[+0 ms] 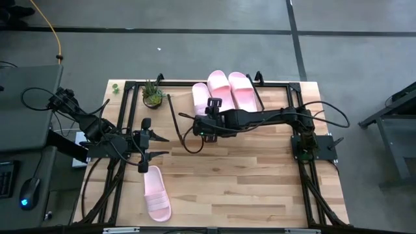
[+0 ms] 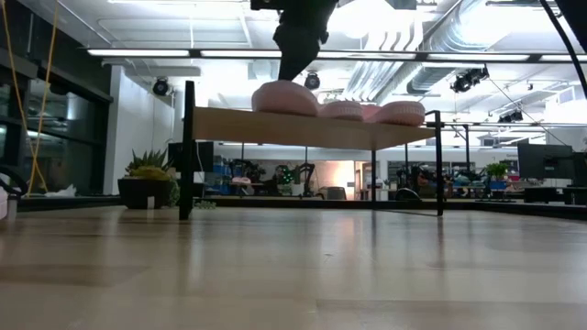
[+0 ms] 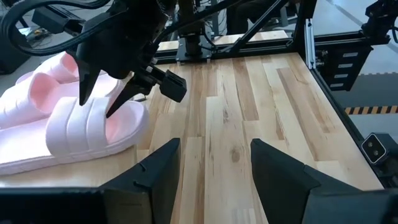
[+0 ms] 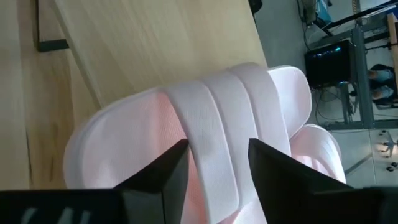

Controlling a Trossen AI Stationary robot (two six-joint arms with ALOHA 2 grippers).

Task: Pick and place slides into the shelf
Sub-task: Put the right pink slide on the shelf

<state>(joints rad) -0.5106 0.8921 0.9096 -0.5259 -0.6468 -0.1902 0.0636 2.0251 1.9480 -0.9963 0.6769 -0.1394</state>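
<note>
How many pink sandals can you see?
4. Three pale pink slip-on sandals sit side by side on the slanted light-wood shelf: one, one, one. The fourth lies on the wooden tabletop near the left arm.

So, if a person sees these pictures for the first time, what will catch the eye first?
Probably the three pale pink slides lined up on the slanted shelf at the table's far edge, with the right gripper open over the strap of the leftmost one. Next, the lone fourth slide on the near-left tabletop, just in front of the open left gripper.
</note>
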